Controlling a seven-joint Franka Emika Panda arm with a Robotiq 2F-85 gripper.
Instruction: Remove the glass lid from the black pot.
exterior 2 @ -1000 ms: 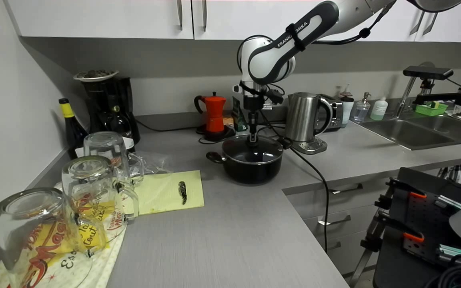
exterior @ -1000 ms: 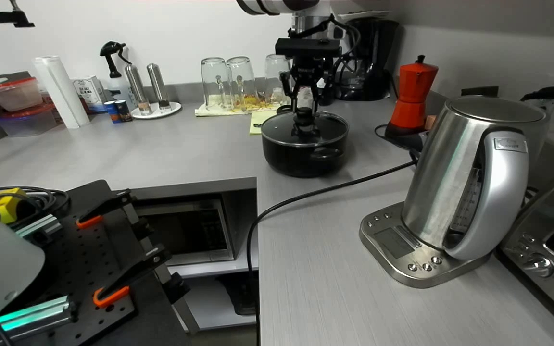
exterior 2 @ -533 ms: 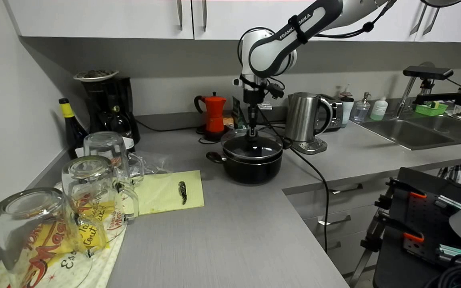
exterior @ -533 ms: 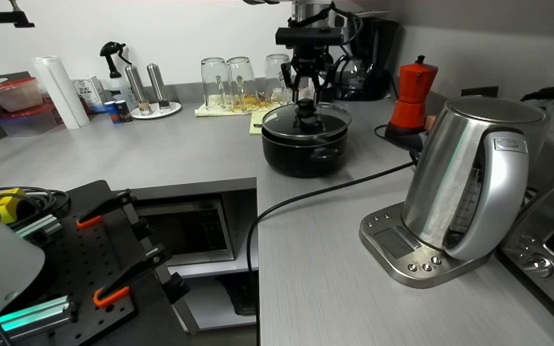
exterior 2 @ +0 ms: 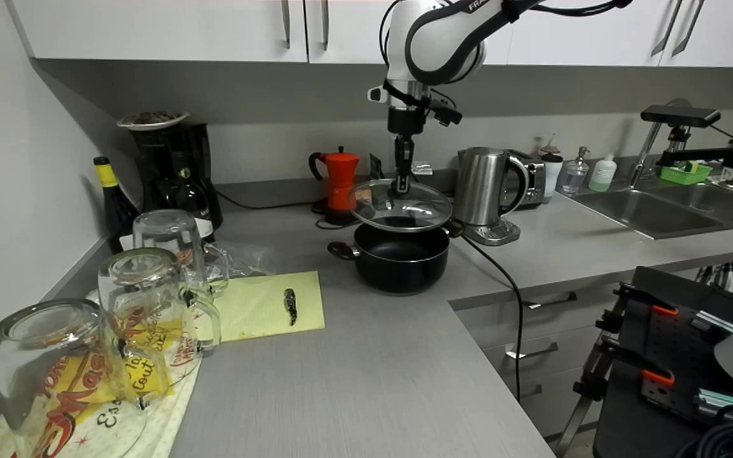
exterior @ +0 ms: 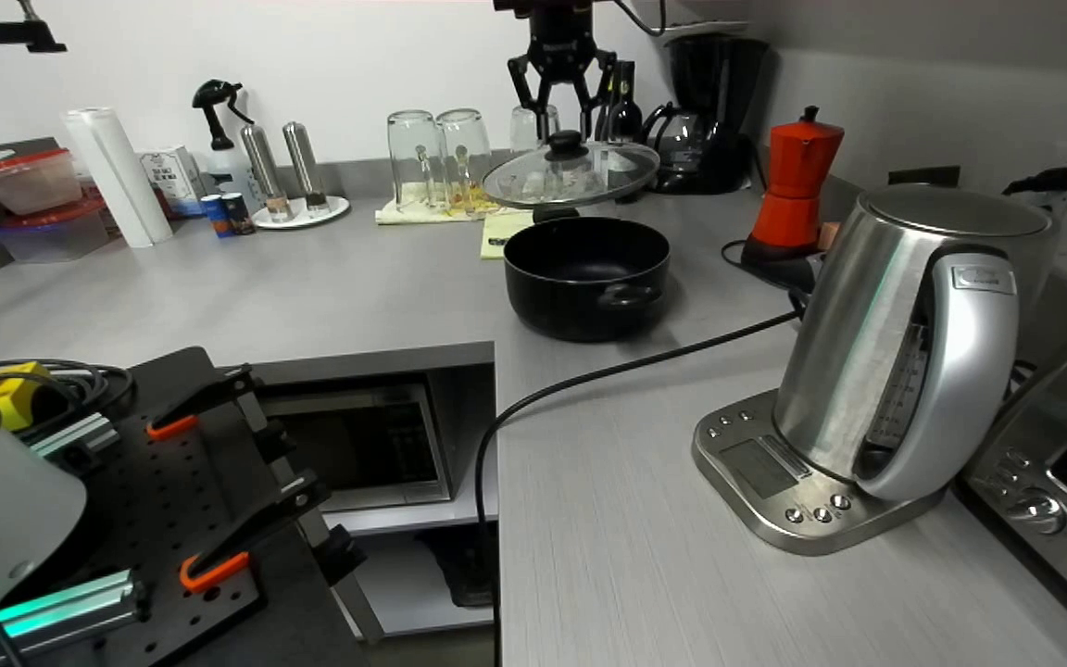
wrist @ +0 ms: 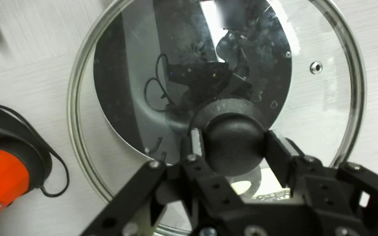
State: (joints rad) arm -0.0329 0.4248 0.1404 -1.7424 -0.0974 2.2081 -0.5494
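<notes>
1. The gripper (wrist: 235, 139) holds the black knob (wrist: 235, 150) of the glass lid (exterior: 571, 181): its fingers (wrist: 277, 155) are drawn in narrow, one at either side of the knob in the wrist view.
2. The glass lid hangs in the air over the black pot (exterior: 582, 301), tilted slightly and clear of the pot in an exterior view.
3. The black pot stands on the grey counter (exterior: 645, 519), its dark inside visible below the lid in both exterior views.
4. In the wrist view the pot shows through the glass, off-centre; a small metal vent (wrist: 316, 67) sits in the lid, in from its metal rim (wrist: 358, 82).
5. A steel electric kettle (exterior: 844, 352) stands on its base (exterior: 867, 521) on the counter, beside a toaster (exterior: 1043, 500).
6. A red moka pot (exterior 2: 342, 181) stands near the wall (exterior 2: 265, 146), between the kettle and a black coffee maker (exterior: 719, 74).
7. In an exterior view three glass mugs (exterior 2: 144, 280) stand upside down on a printed cloth (exterior 2: 163, 407). Just beside lies a yellow sheet (exterior 2: 252, 312) bearing a small dark object (exterior 2: 290, 305) that I cannot identify.
8. A black cord (exterior 2: 520, 331) crosses the counter and hangs over its edge.
</notes>
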